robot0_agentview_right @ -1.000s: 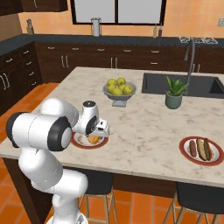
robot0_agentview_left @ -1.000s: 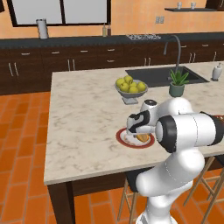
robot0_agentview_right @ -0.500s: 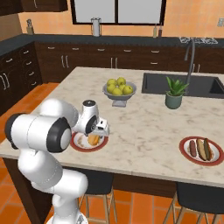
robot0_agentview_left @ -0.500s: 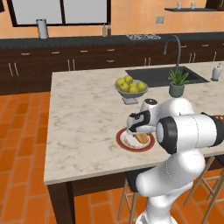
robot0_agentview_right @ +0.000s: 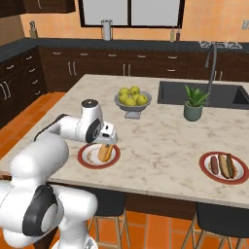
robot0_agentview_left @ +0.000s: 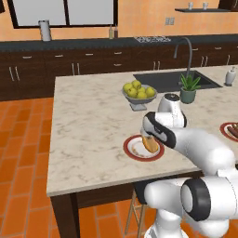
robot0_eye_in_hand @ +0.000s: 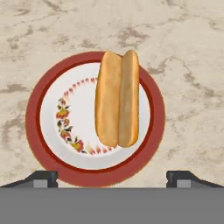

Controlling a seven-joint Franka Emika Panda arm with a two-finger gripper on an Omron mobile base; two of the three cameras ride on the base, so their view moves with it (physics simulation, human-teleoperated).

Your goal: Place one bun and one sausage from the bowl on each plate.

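End effector (robot0_eye_in_hand: 112, 177) poised above with its jaws spread wide and gripping nothing, the bun (robot0_eye_in_hand: 117, 98) lying free on the red-rimmed plate (robot0_eye_in_hand: 33, 118), near the marble worktop's (robot0_agentview_left: 88, 125) front edge.

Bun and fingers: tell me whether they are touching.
Apart. In the hand view the fingers stand wide at the bottom edge, while the bun lies free on the plate above them.
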